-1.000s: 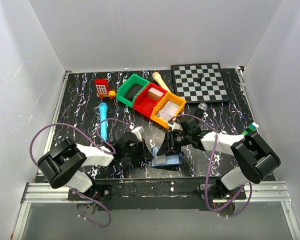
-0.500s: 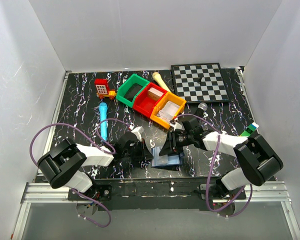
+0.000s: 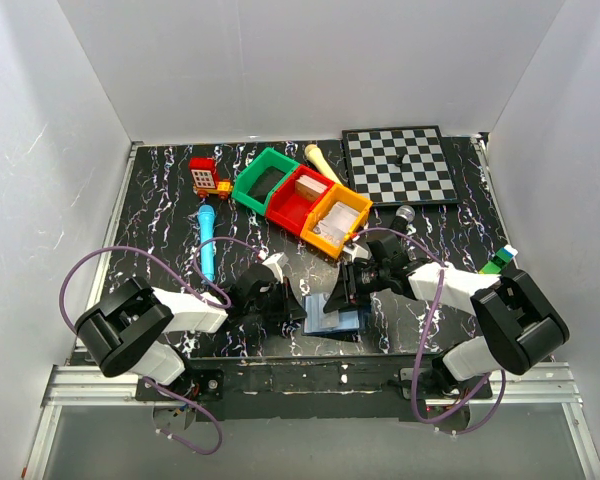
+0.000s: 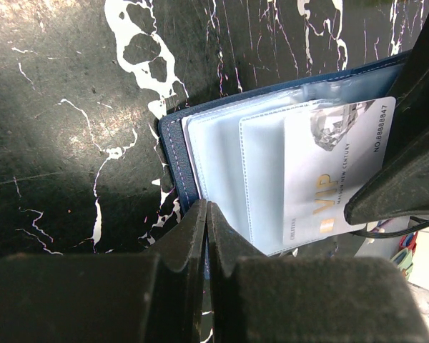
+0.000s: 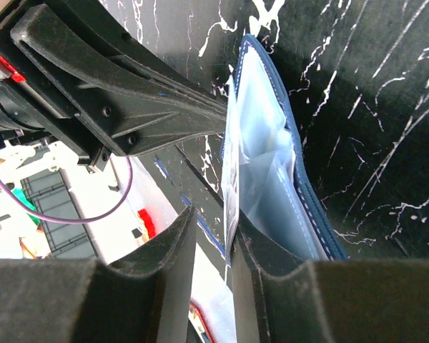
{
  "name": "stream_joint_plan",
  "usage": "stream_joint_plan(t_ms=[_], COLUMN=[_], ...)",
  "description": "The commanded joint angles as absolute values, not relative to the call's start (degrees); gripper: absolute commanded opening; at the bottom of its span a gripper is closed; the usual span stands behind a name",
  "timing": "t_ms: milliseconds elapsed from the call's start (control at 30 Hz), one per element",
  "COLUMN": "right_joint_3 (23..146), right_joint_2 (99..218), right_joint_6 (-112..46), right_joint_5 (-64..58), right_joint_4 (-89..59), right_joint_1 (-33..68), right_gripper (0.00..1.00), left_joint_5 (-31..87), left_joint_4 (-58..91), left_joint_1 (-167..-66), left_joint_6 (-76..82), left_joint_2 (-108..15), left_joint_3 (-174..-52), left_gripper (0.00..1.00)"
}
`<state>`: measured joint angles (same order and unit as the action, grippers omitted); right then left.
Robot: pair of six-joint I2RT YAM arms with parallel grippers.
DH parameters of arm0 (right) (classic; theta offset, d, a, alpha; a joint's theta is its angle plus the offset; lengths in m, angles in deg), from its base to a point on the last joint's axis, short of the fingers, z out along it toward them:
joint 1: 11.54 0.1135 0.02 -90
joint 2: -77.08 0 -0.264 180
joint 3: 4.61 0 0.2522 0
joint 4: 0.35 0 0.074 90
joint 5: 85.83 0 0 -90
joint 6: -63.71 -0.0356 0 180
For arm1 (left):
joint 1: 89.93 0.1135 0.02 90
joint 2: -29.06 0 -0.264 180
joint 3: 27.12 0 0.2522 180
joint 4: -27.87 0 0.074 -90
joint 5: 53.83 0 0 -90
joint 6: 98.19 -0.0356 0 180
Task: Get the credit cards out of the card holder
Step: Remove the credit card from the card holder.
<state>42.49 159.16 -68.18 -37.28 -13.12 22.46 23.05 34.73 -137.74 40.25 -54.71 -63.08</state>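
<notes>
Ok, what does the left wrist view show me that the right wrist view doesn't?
Only left wrist: the card's printed face, with VIP lettering and a number, lying against the clear pockets. Only right wrist: that card edge-on between the fingers of the right tool; whether they clamp it is unclear. Both: the card holder open on the black marbled table, its navy edge pinched by the shut left tool.

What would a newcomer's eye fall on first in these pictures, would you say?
The open card holder, front and centre: the left gripper pinches its navy edge while the right gripper straddles a white VIP card in it. Behind sit bright green, red and orange bins, with a chessboard at the back right.
</notes>
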Motion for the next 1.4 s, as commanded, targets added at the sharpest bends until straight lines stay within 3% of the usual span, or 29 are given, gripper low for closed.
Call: stream_joint_plan(t_ms=[0,600,933,1367], right_joint_3=[45.1,44.7,45.2,49.2], right_joint_2=[157.5,156.7,156.2,152.4], right_joint_6=[-66.9,-65.5,-63.7,-56.8], right_joint_5=[-37.5,-36.9,-35.6,-24.8], right_joint_4=[-14.0,-17.0,-20.3,-34.7], right_joint_1=[21.9,20.2,19.4,19.1], right_gripper=[0.31,0.26,0.01,0.01], left_joint_5=[24.7,24.6,24.7,24.9], left_joint_4=[30.2,30.7,30.5,29.8], left_joint_1=[-138.1,-138.0,-138.1,-138.1], left_joint_6=[38.8,38.9,38.8,38.0], left_joint_2=[-54.9,-55.1,-54.8,-53.3], left_joint_3=[-61.9,-61.5,-61.6,-62.0], left_gripper=[0.00,0.00,0.00,0.00])
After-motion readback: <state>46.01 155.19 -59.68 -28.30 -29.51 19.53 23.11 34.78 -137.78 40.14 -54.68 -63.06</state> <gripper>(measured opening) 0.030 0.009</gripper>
